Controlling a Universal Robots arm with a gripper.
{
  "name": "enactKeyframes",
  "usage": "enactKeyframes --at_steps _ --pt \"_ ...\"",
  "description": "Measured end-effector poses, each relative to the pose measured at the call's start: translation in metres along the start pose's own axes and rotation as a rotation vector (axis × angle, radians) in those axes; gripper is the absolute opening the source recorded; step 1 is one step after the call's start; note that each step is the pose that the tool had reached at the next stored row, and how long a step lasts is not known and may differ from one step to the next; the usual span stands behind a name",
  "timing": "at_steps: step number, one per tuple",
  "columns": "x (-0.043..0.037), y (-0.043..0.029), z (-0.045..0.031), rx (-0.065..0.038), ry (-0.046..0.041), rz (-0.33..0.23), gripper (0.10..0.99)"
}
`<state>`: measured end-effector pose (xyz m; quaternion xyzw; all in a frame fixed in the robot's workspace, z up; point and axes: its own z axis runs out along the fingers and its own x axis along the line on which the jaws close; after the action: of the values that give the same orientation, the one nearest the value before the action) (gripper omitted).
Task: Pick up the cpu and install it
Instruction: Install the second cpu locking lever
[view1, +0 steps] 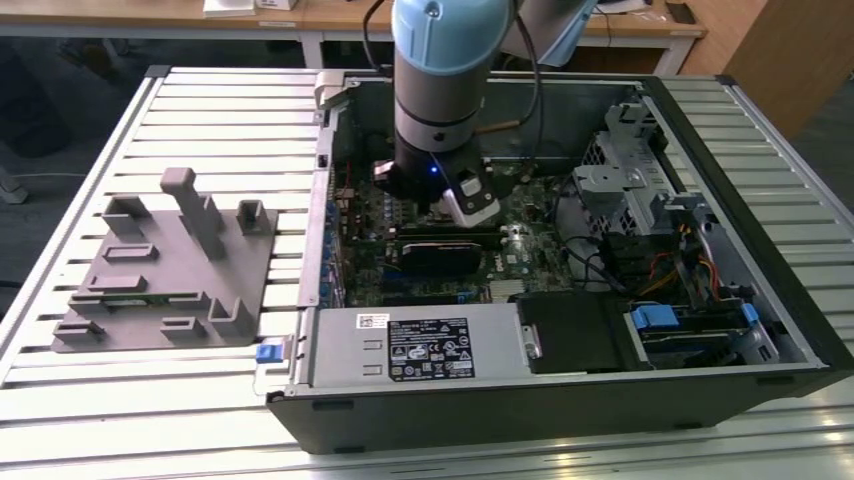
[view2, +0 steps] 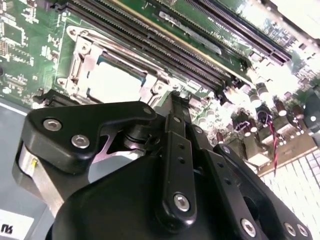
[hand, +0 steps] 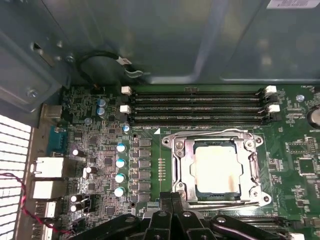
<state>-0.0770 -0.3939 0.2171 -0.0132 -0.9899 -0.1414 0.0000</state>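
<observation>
Cpu (hand: 215, 170) sitting flat inside the socket frame (hand: 180, 150) on the green board (hand: 100, 145), beside the long black slots (hand: 200, 106). Gripper (hand: 171, 196) just above socket edge, jaws pressed together, holding nothing.

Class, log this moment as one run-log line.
arm: inside computer case | gripper: shut, empty, beside socket | cpu: seated in socket

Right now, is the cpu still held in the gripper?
No. In the first wrist view the cpu lies flat inside the socket frame, beyond the gripper.
</observation>
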Motion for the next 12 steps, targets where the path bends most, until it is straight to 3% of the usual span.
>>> enactKeyframes --at_steps 4,12 --pt "0.0 0.002 -0.0068 0.0 0.0 0.0 0.106" --pt "0.0 0.0038 -0.013 0.0 0.0 0.0 0.106"
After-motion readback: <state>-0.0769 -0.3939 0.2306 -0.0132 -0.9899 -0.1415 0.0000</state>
